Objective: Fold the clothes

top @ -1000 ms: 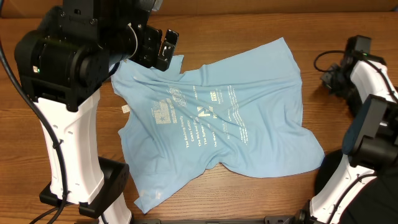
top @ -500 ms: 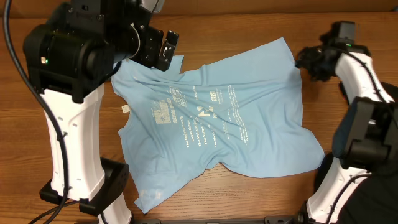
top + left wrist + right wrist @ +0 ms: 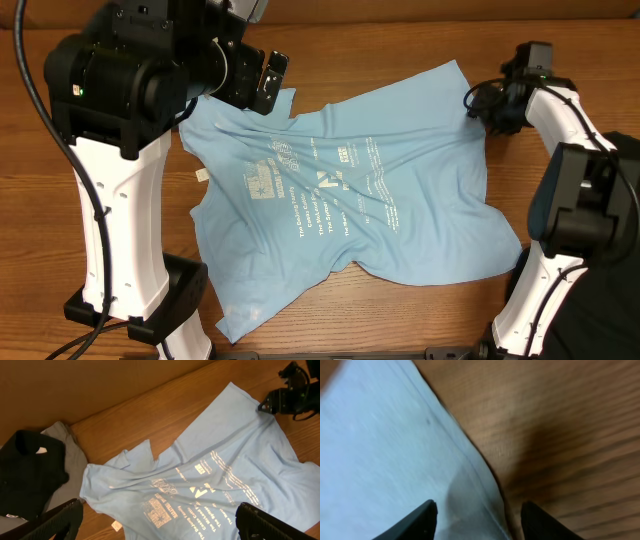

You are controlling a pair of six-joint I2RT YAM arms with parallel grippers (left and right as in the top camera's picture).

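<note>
The light blue T-shirt (image 3: 350, 190) lies crumpled but spread on the wooden table, its printed lettering facing up. My left gripper (image 3: 268, 85) hangs wide open above the shirt's far left part, holding nothing. From the left wrist camera, the shirt (image 3: 210, 480) lies below the open left gripper (image 3: 160, 530), with a black garment (image 3: 30, 475) at the far left. My right gripper (image 3: 478, 103) is at the shirt's far right corner. In the right wrist view the right gripper (image 3: 477, 520) stands open, and the shirt's hem (image 3: 470, 475) runs between its fingers.
A grey garment (image 3: 72, 472) lies under and beside the black one at the back left. A small white tag (image 3: 203, 175) rests on the table by the shirt's left edge. Both arm bases stand at the near corners. Bare wood (image 3: 560, 170) lies right of the shirt.
My right arm has swung in from the right side to the shirt's far right corner. The left arm and the shirt have stayed put.
</note>
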